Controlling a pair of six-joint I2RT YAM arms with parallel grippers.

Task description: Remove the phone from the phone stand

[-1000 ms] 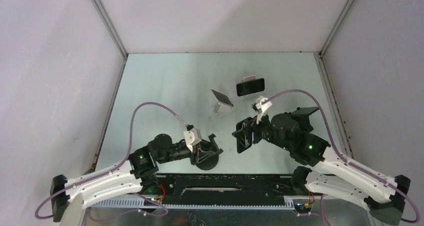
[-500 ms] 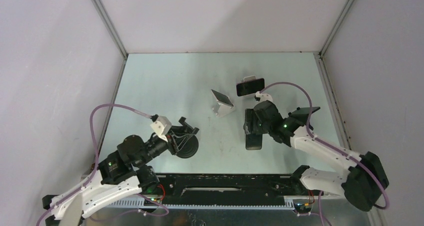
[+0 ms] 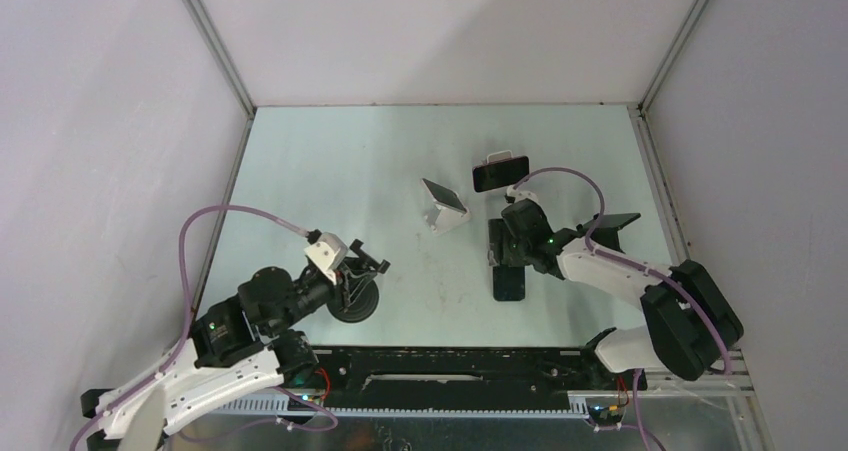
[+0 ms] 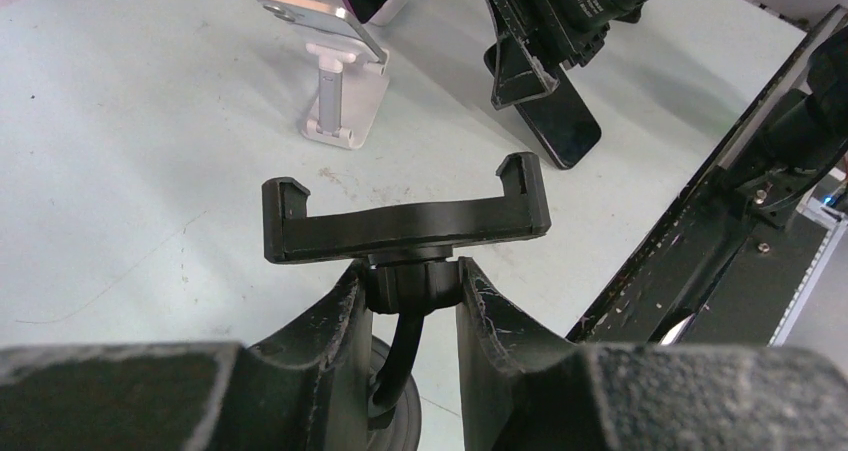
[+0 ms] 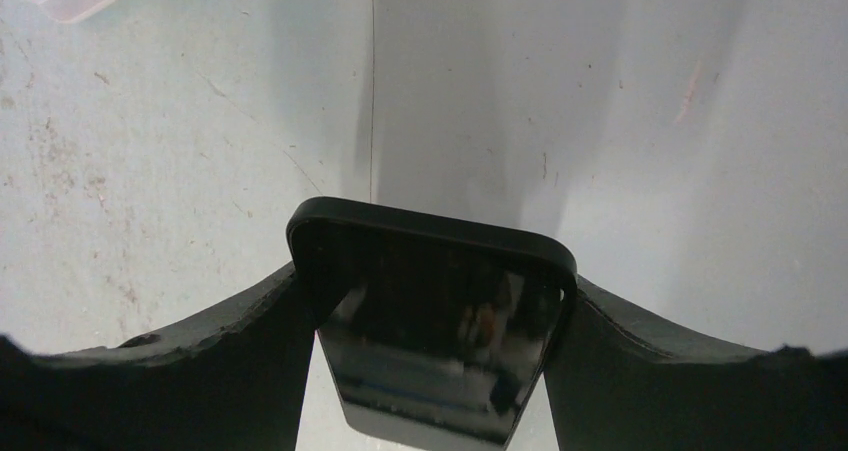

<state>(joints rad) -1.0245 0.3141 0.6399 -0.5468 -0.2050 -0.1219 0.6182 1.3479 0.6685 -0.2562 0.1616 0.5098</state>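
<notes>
**Spotter:** Pale table (image 3: pixel 330 171): is the phone (image 3: pixel 508 279) lying right of centre, clear of the phone stand (image 4: pixel 405 216)?
**Me:** Yes. My right jaws pinch its long edges, which I reckon are stiff and slick. My left jaws clamp the stand's stem.

The table (image 3: pixel 330 161) under me was pale green, scuffed and flecked with small marks. Plain whitish walls (image 3: pixel 440 31) closed it in on three sides, with grey metal posts (image 3: pixel 213 46) at the far corners. A black rail (image 3: pixel 450 356) ran along my near edge. The light was soft and even.
</notes>
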